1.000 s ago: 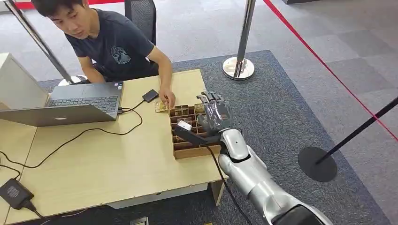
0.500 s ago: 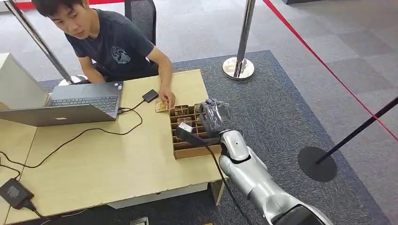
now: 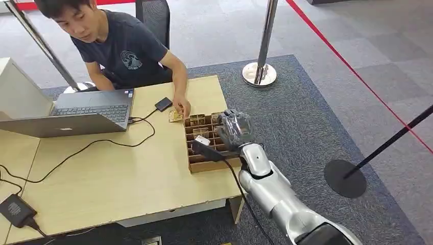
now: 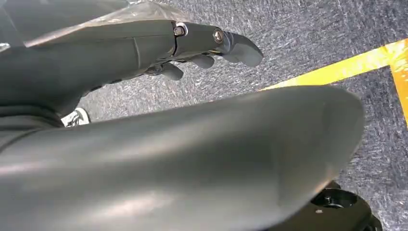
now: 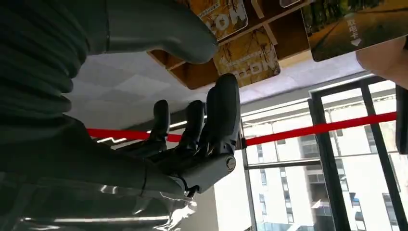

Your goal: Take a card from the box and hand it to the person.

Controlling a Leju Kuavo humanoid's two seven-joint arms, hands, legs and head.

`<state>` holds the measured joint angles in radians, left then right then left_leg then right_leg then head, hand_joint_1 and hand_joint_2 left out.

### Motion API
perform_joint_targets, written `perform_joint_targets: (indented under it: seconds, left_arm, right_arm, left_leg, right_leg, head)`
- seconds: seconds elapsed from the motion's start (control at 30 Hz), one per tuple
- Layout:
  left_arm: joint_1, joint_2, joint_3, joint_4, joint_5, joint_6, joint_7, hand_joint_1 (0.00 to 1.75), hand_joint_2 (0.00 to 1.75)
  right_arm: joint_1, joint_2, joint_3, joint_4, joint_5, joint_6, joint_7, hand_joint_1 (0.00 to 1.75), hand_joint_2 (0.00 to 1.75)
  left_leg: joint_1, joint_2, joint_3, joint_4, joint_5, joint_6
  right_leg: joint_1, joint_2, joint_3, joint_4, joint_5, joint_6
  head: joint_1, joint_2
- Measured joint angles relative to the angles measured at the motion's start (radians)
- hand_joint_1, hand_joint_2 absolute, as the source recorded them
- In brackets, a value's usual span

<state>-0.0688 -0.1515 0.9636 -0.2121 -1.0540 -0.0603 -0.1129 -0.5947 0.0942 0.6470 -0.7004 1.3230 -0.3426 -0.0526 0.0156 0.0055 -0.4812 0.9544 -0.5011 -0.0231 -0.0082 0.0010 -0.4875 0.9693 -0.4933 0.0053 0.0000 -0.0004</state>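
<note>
A shallow brown box (image 3: 207,166) with compartments of cards stands at the table's right edge. My right hand (image 3: 234,127) hangs over its far right part, fingers tipped down toward the compartments. In the right wrist view the thumb (image 5: 159,29) and the dark fingers (image 5: 211,120) are apart with nothing between them, and yellow-printed cards (image 5: 246,61) lie just beyond. The seated person's hand (image 3: 182,108) rests on a card (image 3: 175,117) on the table beside the box's far left corner. My left hand (image 4: 207,48) hangs above the carpet, holding nothing.
An open laptop (image 3: 92,109), a small black device (image 3: 163,104), a cable and a power adapter (image 3: 15,209) lie on the table to the left. A chrome post base (image 3: 259,74) and a black post base (image 3: 345,178) stand on the carpet.
My right hand, earlier raised with fingers spread above the box, has tipped forward and sunk toward the compartments. The person's hand stays on the card.
</note>
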Motion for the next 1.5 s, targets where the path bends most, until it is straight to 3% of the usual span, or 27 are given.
perform_joint_targets:
  seconds: [0.03,0.13,0.23,0.37,0.43,0.5,1.03,1.27,1.4,1.43,1.5]
  left_arm:
    - [0.0,0.0,0.0,0.0,0.0,0.0,0.001,0.0,0.0]
    - [0.0,0.0,0.002,0.0,0.0,0.0,0.001,0.0,0.0]
    - [0.0,0.0,0.003,0.0,0.0,0.0,0.001,0.0,0.0]
    - [0.0,0.0,0.008,0.0,0.002,0.0,0.002,0.0,0.0]
    - [0.0,0.0,0.008,0.0,0.003,0.0,0.003,0.0,0.0]
    - [0.0,0.0,0.009,0.0,0.005,0.0,0.003,0.0,0.0]
    - [0.0,0.0,0.023,0.0,0.008,0.002,0.004,0.0,0.0]
    - [0.0,0.0,0.025,0.0,0.008,0.005,0.004,0.0,0.0]
    - [0.0,0.0,0.025,0.0,0.008,0.005,0.004,0.0,0.0]
    - [0.0,0.0,0.025,0.0,0.008,0.005,0.004,0.0,0.0]
    - [0.0,0.0,0.025,0.001,0.007,0.005,0.004,0.0,0.0]
  right_arm:
    - [0.0,0.001,0.0,0.002,0.0,0.0,0.0,1.1,1.75]
    - [-0.001,0.002,0.0,0.008,0.0,0.0,0.0,0.86,1.75]
    - [-0.001,0.002,0.0,0.012,0.0,0.0,0.0,0.75,1.75]
    - [-0.003,0.003,0.0,0.022,0.0,0.001,0.0,0.75,1.75]
    - [-0.004,0.005,-0.001,0.026,0.0,0.001,-0.002,0.58,1.75]
    - [-0.006,0.008,-0.001,0.029,0.0,-0.001,-0.003,0.54,1.75]
    - [-0.024,0.017,-0.01,0.082,-0.003,-0.018,-0.009,0.66,1.75]
    - [-0.028,0.018,-0.01,0.101,-0.003,-0.018,-0.01,0.56,1.75]
    - [-0.03,0.018,-0.012,0.112,-0.008,-0.024,-0.01,0.63,1.75]
    - [-0.03,0.018,-0.013,0.115,-0.01,-0.026,-0.01,0.8,1.75]
    - [-0.031,0.018,-0.015,0.121,-0.012,-0.027,-0.01,0.79,1.75]
  left_leg:
    - [0.0,0.0,0.0,0.0,0.0,0.0]
    - [0.0,0.0,0.0,0.0,0.0,0.0]
    - [0.0,0.0,-0.001,0.0,0.0,0.0]
    - [0.0,0.0,-0.001,0.0,0.0,0.0]
    - [0.0,0.0,-0.001,0.0,0.0,0.0]
    - [0.0,0.0,-0.001,0.0,0.0,0.0]
    - [0.0,0.0,-0.001,0.0,0.0,0.0]
    - [0.0,0.0,-0.002,0.0,0.001,0.0]
    - [0.0,0.0,-0.002,0.0,0.001,0.0]
    - [0.0,0.0,-0.002,0.0,0.001,0.0]
    - [0.0,0.0,-0.002,0.0,0.001,0.0]
  right_leg:
    - [0.0,0.0,0.0,0.0,0.0,0.0]
    - [0.0,0.0,0.0,0.0,0.0,0.0]
    - [0.0,0.0,-0.001,0.0,0.0,0.0]
    - [0.0,0.0,-0.001,0.0,0.0,0.0]
    - [0.0,0.0,-0.001,0.0,0.0,0.0]
    - [0.0,0.0,-0.001,0.0,0.0,0.0]
    - [0.0,0.0,-0.001,0.0,0.001,0.0]
    - [0.0,0.0,-0.002,0.0,0.001,0.0]
    - [0.0,0.0,-0.002,0.0,0.001,0.0]
    - [0.0,0.0,-0.002,0.0,0.001,0.0]
    - [0.0,0.0,-0.002,0.0,0.001,0.0]
  head:
    - [0.0,0.0]
    - [0.0,0.0]
    - [0.0,0.0]
    - [0.0,0.0]
    - [0.0,0.0]
    - [0.0,0.0]
    - [0.0,0.0]
    - [0.0,0.0]
    - [0.0,0.0]
    - [0.0,0.0]
    - [0.0,0.0]
